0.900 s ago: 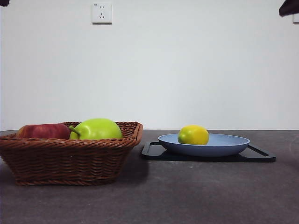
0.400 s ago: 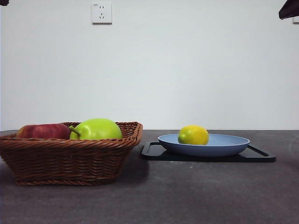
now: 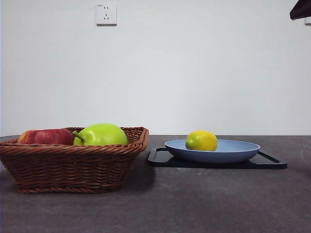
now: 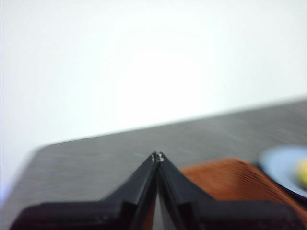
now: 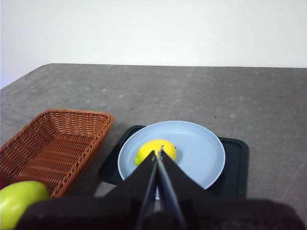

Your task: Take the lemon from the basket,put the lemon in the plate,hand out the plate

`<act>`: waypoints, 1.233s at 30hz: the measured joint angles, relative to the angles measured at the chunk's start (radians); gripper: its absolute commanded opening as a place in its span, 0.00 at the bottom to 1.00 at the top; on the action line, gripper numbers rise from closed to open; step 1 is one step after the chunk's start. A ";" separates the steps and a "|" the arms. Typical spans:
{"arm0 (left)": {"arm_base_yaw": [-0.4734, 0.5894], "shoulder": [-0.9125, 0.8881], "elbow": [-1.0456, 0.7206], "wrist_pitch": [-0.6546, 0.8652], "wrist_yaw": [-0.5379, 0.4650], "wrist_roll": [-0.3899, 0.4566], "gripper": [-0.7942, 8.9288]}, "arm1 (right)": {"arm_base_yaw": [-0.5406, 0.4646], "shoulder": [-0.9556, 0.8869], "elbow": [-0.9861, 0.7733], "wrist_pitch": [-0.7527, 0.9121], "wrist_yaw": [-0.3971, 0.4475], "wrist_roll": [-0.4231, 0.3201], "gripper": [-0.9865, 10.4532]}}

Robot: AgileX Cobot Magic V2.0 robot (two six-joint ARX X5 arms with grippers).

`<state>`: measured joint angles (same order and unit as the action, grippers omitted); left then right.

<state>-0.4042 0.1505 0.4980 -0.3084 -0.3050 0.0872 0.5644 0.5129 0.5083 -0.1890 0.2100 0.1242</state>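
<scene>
The lemon [image 3: 200,141] lies in the light blue plate [image 3: 238,149], toward its left side; it also shows in the right wrist view [image 5: 158,147] on the plate [image 5: 201,148]. The brown wicker basket [image 3: 73,162] stands at the left; it shows too in the right wrist view [image 5: 57,143] and blurred in the left wrist view [image 4: 220,179]. My right gripper [image 5: 157,153] is shut and empty, high above the plate; its black tip [image 3: 300,8] shows at the top right corner. My left gripper [image 4: 157,156] is shut and empty, raised high, out of the front view.
The plate rests on a flat black tray [image 3: 272,162]. A red apple [image 3: 46,137] and a large green stemmed fruit [image 3: 101,134] lie in the basket. A white wall with a socket [image 3: 106,14] stands behind the dark grey table [image 3: 204,199].
The small black tip at the top left corner of the front view has left the picture. The lemon, plate and basket have not moved.
</scene>
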 measured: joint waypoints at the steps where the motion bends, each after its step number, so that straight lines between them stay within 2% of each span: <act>1: 0.038 -0.020 -0.033 0.031 -0.002 0.002 0.09 | 0.000 0.000 0.000 0.000 0.000 0.000 0.09; 4: 0.164 -0.079 -0.156 0.130 0.016 0.003 0.09 | 0.000 0.000 0.000 0.000 0.000 0.000 0.09; 7: 0.266 -0.116 -0.256 0.187 0.105 0.001 0.09 | 0.000 0.000 0.000 0.000 0.000 0.000 0.09; 10: 0.324 -0.119 -0.339 0.225 0.181 -0.003 0.09 | 0.000 0.000 0.000 0.000 0.000 0.000 0.09; 11: 0.374 -0.119 -0.460 0.222 0.204 -0.063 0.09 | 0.000 0.000 0.000 0.000 0.000 0.000 0.09; 20: 0.402 -0.145 -0.480 0.130 0.203 -0.111 0.09 | 0.000 0.000 0.000 0.000 0.000 0.001 0.09; 37: 0.402 -0.144 -0.480 0.129 0.204 -0.114 0.09 | 0.000 0.000 0.000 0.000 0.000 0.003 0.09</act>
<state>-0.0017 0.0063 0.0177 -0.1799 -0.1013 -0.0273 0.5644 0.5129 0.5079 -0.1890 0.2104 0.1272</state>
